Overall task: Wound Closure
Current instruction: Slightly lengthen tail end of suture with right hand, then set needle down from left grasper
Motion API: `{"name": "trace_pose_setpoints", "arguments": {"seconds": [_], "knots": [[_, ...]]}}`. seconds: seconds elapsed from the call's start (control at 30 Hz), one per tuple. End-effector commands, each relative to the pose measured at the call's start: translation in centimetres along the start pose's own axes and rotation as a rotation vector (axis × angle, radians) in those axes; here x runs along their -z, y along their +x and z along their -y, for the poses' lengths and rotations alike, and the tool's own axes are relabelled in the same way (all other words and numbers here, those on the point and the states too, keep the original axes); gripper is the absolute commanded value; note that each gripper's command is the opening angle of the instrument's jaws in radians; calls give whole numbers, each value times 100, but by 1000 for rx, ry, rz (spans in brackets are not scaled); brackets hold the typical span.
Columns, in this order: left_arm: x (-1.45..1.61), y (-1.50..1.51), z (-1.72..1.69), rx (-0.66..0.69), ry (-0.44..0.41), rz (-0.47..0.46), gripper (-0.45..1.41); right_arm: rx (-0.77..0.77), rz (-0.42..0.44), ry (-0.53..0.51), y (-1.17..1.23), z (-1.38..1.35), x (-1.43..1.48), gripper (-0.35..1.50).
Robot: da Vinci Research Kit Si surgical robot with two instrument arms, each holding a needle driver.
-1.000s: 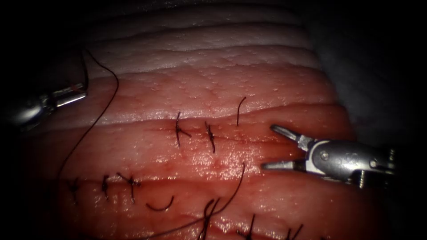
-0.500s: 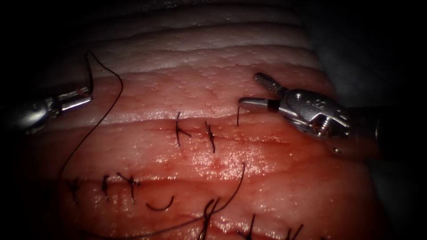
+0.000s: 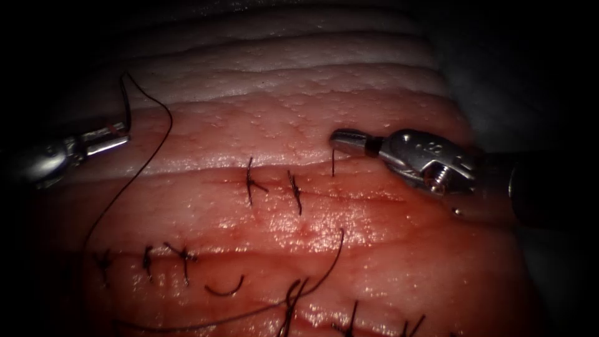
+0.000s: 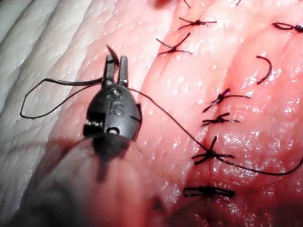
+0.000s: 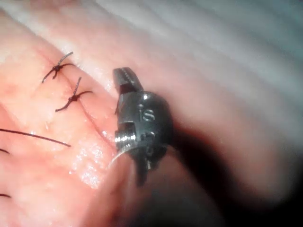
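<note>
1. Where a short thread end stands out of the tissue [image 3: 299, 125] just right of the stitches [image 3: 272, 187], its shown part runs near-vertical, tip uppermost.
2. Coming in level from the right, the right tool [image 3: 342, 140] seems clenched on that tip.
3. The left tool [image 3: 115, 138], pointing right, grips the needle [image 3: 150, 159].

We read very little here. On the dark housing of the left arm's tool [image 4: 116, 71], seen from its wrist, two raised characters stand out — they look like "IS". The right arm's tool [image 5: 124, 78] carries the same pair on its housing in its own wrist view. From the endoscope, the right tool's metal body bears small stamped marks — we cannot make them out.
</note>
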State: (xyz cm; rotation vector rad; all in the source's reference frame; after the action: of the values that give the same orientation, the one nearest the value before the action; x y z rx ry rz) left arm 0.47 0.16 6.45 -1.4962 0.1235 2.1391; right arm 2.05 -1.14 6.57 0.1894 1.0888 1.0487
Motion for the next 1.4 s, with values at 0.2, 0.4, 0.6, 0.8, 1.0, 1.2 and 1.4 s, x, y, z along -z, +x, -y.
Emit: {"name": "trace_pose_setpoints", "arguments": {"seconds": [0.2, 0.4, 0.6, 0.8, 1.0, 1.2, 1.4], "knots": [[-8, -4, -1, -1, -2, -1, -45, -70, 54, 6, 25, -11, -10, -35], [-10, -4, -1, -1, -3, -2, -45, -99, 82, 15, 32, -15, -2, -35], [-29, -2, 2, 3, -11, -5, -45, -112, 96, 15, 45, -14, 1, -35], [-71, -5, 5, 6, -31, -14, -45, -21, 28, 90, 46, -15, 7, 108], [-116, -20, 18, 7, -35, -16, -45, -19, -74, 85, 70, -41, 54, 126], [-172, -51, 21, 68, -96, 8, -45, 13, -99, 66, 68, -50, 101, 124], [-202, -65, 21, 132, -106, 53, 42, 35, -79, 62, 48, -48, 94, 121]]}}
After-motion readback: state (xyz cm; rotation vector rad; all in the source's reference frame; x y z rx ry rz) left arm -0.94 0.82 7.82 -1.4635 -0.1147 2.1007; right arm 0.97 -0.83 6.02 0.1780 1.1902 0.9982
